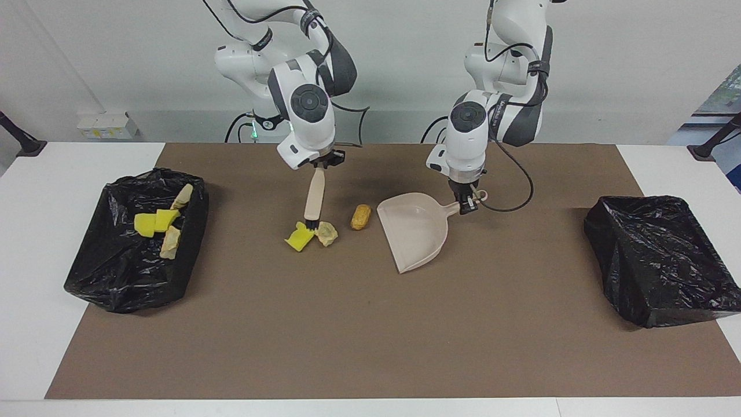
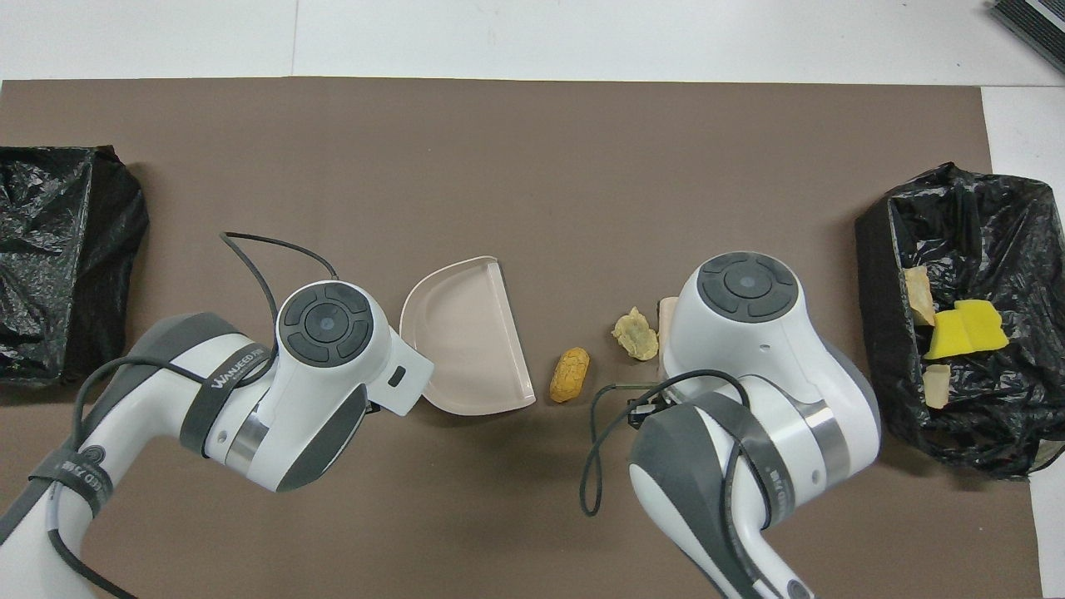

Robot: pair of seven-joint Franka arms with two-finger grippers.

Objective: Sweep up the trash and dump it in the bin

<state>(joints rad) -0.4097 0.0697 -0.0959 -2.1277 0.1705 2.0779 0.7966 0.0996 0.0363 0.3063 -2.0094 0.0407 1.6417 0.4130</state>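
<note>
White table under brown mat, two black-lined bins.

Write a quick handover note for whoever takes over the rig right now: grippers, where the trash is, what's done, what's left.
Right gripper: shut on the brush, bristles down by the yellow sponge piece and the tan lump.
Left gripper: shut on the handle of the dustpan, which rests on the mat.
Loose trash: those two scraps, plus an orange-brown lump beside the dustpan's open edge.
Done: four scraps lie in the black bin at the right arm's end.
Left: sweep the three loose scraps into the dustpan and dump them. The other bin shows no scraps.
</note>
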